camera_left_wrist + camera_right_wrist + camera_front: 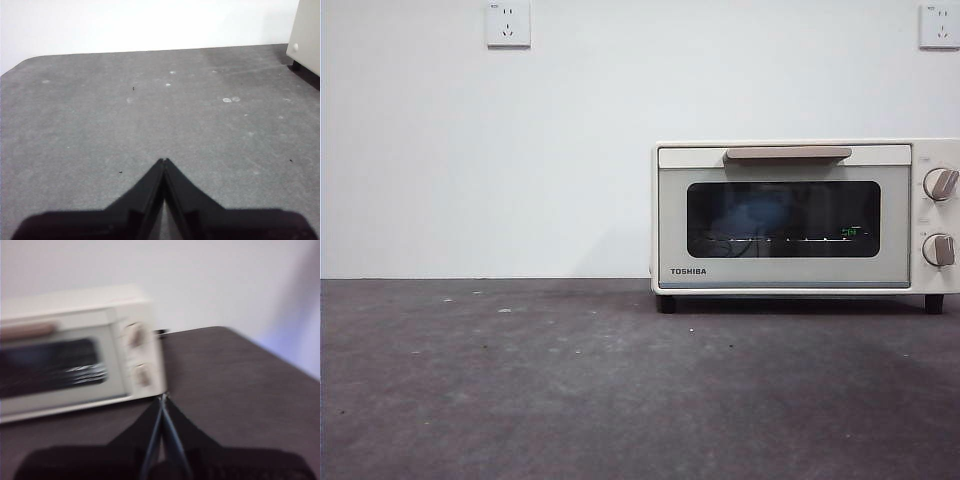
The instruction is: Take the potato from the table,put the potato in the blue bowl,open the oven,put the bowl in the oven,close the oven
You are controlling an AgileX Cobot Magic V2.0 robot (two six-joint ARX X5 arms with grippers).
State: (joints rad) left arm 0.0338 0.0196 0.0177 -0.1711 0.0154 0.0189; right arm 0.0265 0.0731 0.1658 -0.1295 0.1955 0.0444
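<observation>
Oven (805, 215) shut, blue bowl (752, 215) dim behind glass, wall sockets (508, 23) above

The table (520, 380) is matt grey, faintly speckled and slightly rough. The oven (790, 215) has a smooth cream casing, a glossy dark glass window and a matt beige handle (788, 153).

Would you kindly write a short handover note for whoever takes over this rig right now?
Left end effector: shut, empty, above bare table.
Right end effector: shut, empty, near the oven's knob side.
Oven door closed; a blue shape shows dimly through the window, probably the bowl. Potato not visible.
Done, it seems: every step, door shut.
Left: likely nothing; check the bowl's contents.
</observation>
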